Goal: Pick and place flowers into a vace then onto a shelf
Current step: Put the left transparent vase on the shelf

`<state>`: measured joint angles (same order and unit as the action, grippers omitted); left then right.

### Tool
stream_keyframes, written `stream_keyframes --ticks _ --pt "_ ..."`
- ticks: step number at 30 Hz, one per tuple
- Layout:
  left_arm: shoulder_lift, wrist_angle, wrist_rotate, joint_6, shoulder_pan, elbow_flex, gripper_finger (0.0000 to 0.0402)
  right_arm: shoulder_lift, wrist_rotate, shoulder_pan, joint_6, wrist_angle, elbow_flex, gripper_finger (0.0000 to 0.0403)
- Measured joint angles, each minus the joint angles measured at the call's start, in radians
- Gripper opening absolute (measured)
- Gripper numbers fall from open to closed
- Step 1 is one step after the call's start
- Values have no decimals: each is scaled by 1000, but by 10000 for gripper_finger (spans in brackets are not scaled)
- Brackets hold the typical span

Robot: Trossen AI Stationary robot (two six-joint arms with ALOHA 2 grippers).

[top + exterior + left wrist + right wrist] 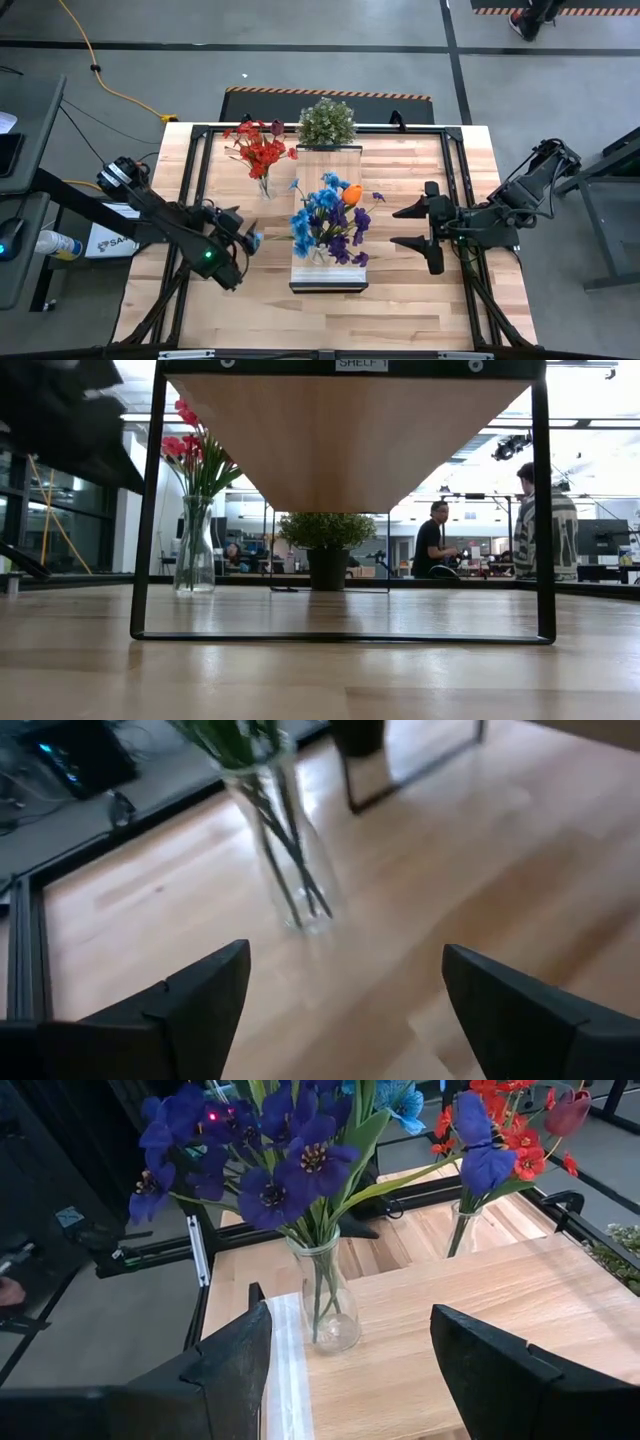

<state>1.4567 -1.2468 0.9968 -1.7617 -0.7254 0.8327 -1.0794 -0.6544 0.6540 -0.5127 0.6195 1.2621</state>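
Blue bouquet vase [328, 1305] stands on shelf [330, 282]; red vase [263, 185] remains on surface. Left pincer [345, 1005] open, empty, faces it; next, grasp it. Right pincer [412, 227] open.

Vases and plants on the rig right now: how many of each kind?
Glass vases holding flowers: 2, the red bunch on the tabletop and the blue-purple bunch on the shelf.
Potted plant: 1.
Total: 3.

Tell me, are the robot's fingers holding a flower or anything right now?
Nothing is held. The left gripper and the right gripper both stand open, with only bare wood between their fingers.
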Motion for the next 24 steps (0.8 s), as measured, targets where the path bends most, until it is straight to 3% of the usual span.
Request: stream_keyframes --ticks 8,13,19,24 --pt "0 110 136 -158 159 -140 360 0 9 0 -7 -1 0 262" --pt "0 211 192 -166 263 -197 360 0 9 0 -11 -3 0 262" --pt "0 313 186 -117 332 -197 360 0 3 0 -41 -3 0 262" --pt "0 488 91 12 319 -197 360 0 -26 0 -64 -3 0 262"
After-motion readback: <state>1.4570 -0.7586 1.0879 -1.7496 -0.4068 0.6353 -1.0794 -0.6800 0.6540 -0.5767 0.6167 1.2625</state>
